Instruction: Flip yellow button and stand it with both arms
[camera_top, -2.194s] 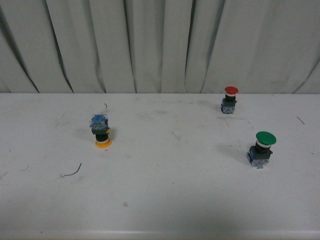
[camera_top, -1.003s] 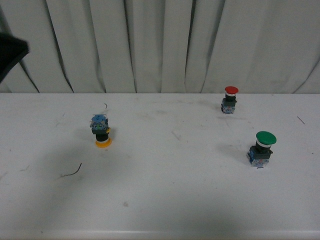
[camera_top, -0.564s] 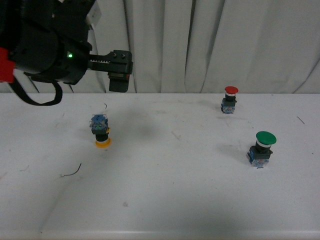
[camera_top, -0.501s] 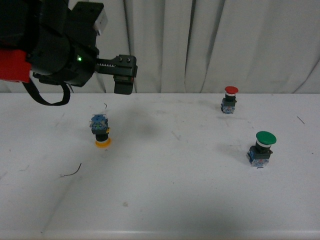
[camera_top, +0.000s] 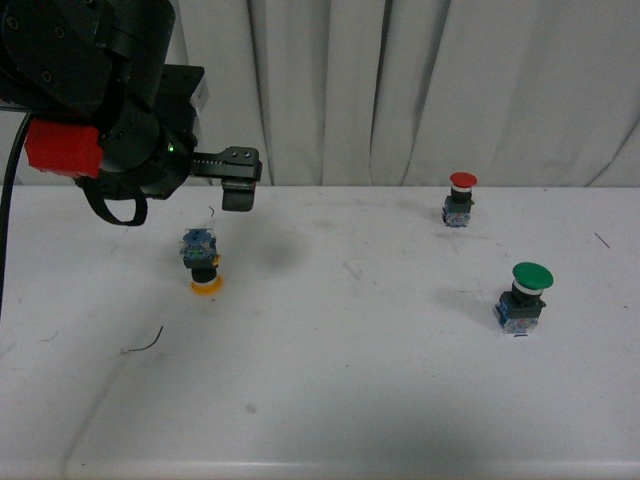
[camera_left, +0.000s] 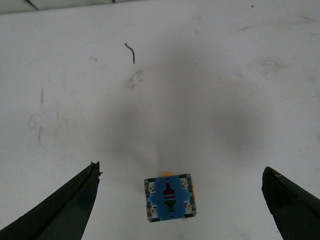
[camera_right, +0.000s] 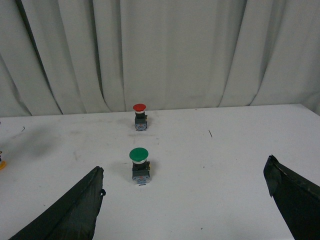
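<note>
Three push-button switches stood on the white table (camera_top: 350, 400), one of each colour: the yellow button (camera_top: 202, 263), a red-capped switch (camera_top: 460, 198) and a green-capped switch (camera_top: 525, 297). The yellow button sat on the left side, upside down on its yellow cap, black collar above it and blue contact block on top. From my left wrist it showed mostly as a blue square, with just a sliver of yellow. My left gripper (camera_left: 180, 167) hovered above it, fingers (camera_left: 70, 205) spread wide and touching nothing. My right gripper (camera_right: 185, 165) was likewise spread and empty, both fingers cut off at the frame edge. The front view showed only one left finger.
</note>
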